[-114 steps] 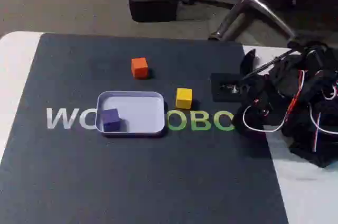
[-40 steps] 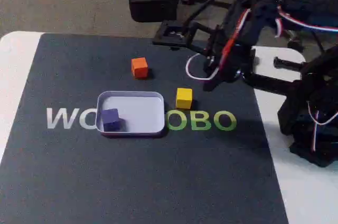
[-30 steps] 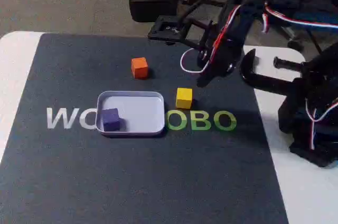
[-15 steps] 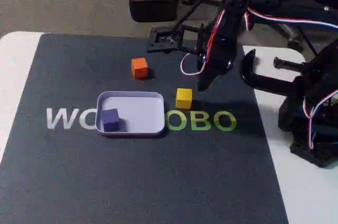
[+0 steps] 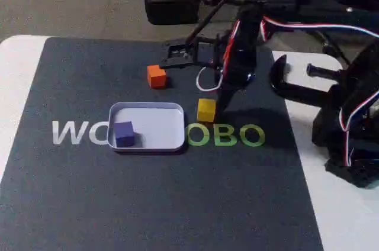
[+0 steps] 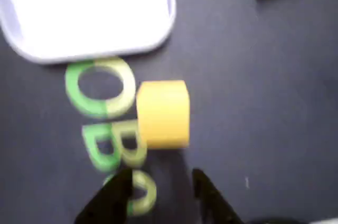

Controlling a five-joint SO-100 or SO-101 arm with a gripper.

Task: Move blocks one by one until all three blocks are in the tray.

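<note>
Jaws spread over the mat, empty, just short of the yellow block.

In the wrist view the jaws (image 6: 161, 184) stand apart with the yellow block (image 6: 162, 113) on the dark mat (image 6: 264, 102) just ahead, beside green letters. The tray (image 5: 155, 126) holds the purple-blue block (image 5: 124, 134) at its left end; the orange block (image 5: 156, 76) sits apart beyond it.
</note>
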